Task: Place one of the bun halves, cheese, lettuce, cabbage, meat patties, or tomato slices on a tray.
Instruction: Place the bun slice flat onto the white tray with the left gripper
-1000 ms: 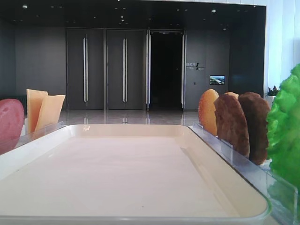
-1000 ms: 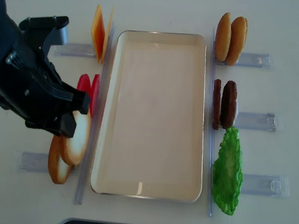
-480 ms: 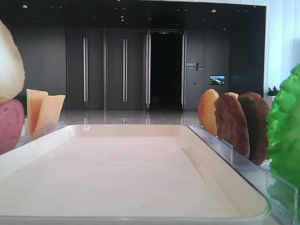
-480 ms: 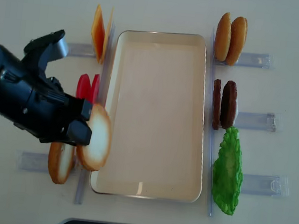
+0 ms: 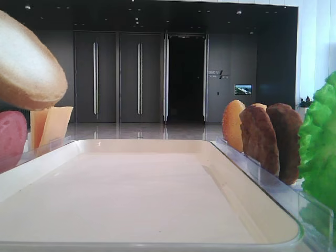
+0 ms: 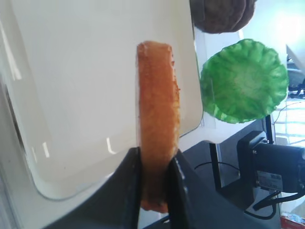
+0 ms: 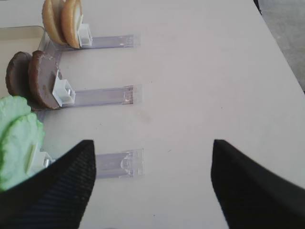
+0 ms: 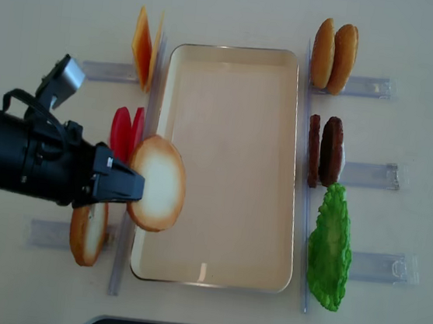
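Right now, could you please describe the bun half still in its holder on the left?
Left of the tray, near its front corner, a bun half stands on edge in a clear holder. Unlike the bun half in the left gripper, nothing grips it.

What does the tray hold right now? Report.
Empty. The tray shows only bare cream surface; the bun half hangs over its left rim, shut in the left gripper.

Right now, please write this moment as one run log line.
left hand: shut on round golden-brown bun half | bun: above cream-white rectangular tray left rim, not placed
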